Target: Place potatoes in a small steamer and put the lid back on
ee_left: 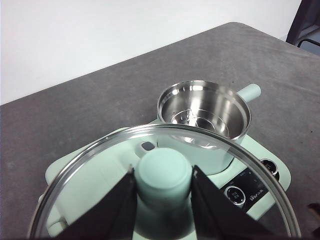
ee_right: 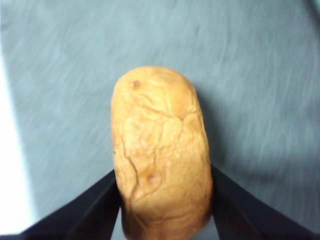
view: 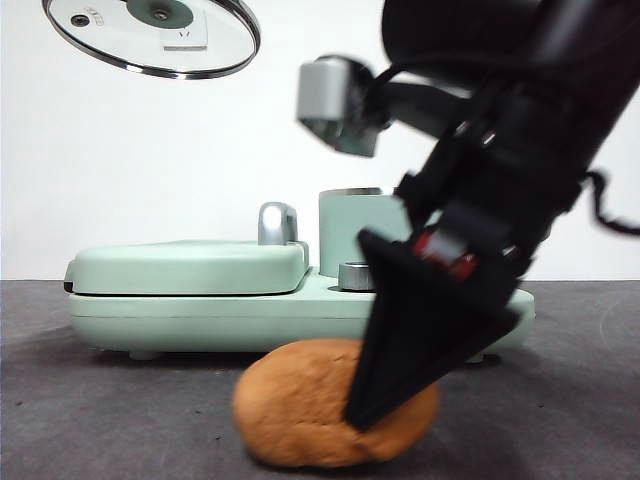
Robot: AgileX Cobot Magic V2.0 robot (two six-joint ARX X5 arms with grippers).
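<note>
The orange-brown, cracked potato (view: 300, 405) lies on the dark table in front of the appliance. My right gripper (view: 375, 415) comes down from the upper right, and its jaws press both sides of the potato (ee_right: 160, 145). The small mint-green steamer (view: 355, 235) stands uncovered on the appliance's right side, and its steel inside (ee_left: 205, 112) holds nothing. My left gripper (ee_left: 164, 172) is shut on the mint-green knob of the glass lid (ee_left: 90, 170). It holds the lid (view: 150, 35) high above the table at the upper left.
The mint-green appliance base (view: 250, 315) carries a flat griddle cover (view: 190, 265) with a chrome handle (view: 278, 222) to the left of the steamer. Control knobs (ee_left: 235, 192) sit on the appliance's front. The steamer's side handle (ee_left: 249, 92) sticks outward.
</note>
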